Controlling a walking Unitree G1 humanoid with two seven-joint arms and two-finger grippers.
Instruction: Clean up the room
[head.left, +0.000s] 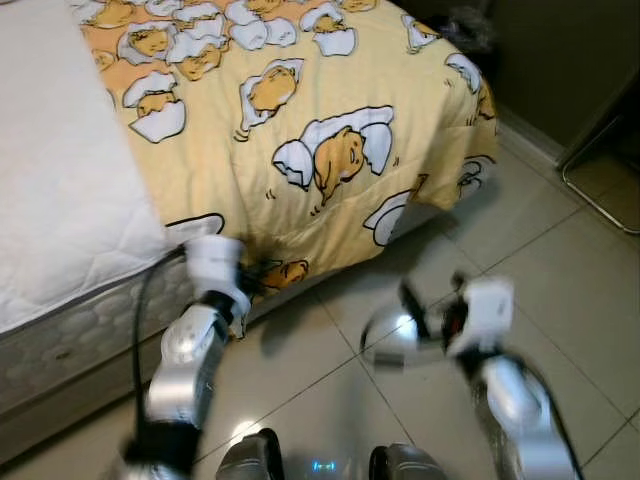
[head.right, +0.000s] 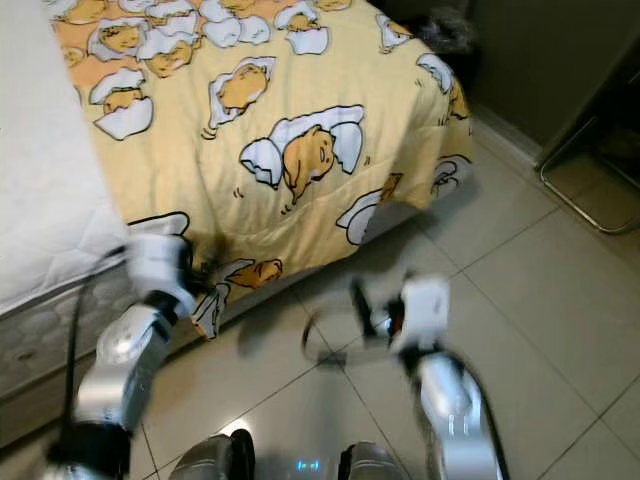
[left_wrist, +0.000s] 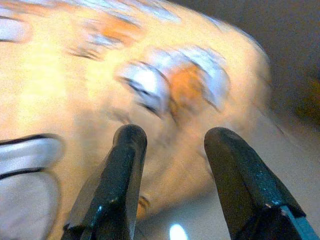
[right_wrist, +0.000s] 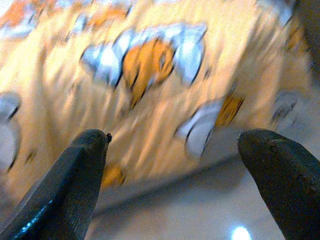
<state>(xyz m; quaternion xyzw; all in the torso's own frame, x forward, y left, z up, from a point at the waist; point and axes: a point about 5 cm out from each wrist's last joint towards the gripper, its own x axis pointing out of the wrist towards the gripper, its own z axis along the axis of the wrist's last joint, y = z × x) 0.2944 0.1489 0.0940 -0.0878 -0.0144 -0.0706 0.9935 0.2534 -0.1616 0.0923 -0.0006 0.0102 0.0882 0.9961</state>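
Draping over the bed's (head.left: 60, 230) edge toward the tiled floor (head.left: 560, 290), your yellow blanket (head.left: 300, 120) has the left gripper (left_wrist: 172, 137) just short of its hem, fingers apart; right gripper (right_wrist: 172, 142) nearby, spread wide.

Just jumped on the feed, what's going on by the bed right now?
The robot stands at the side of the bed, facing a yellow blanket with a cartoon print that hangs over the mattress edge toward the tiled floor. Both arms are raised toward it. The left hand is up close to the hanging blanket edge with its fingers apart, nothing between them. The right hand is open wide over the floor, short of the blanket. Nothing is gripped yet, and the views are motion-blurred.
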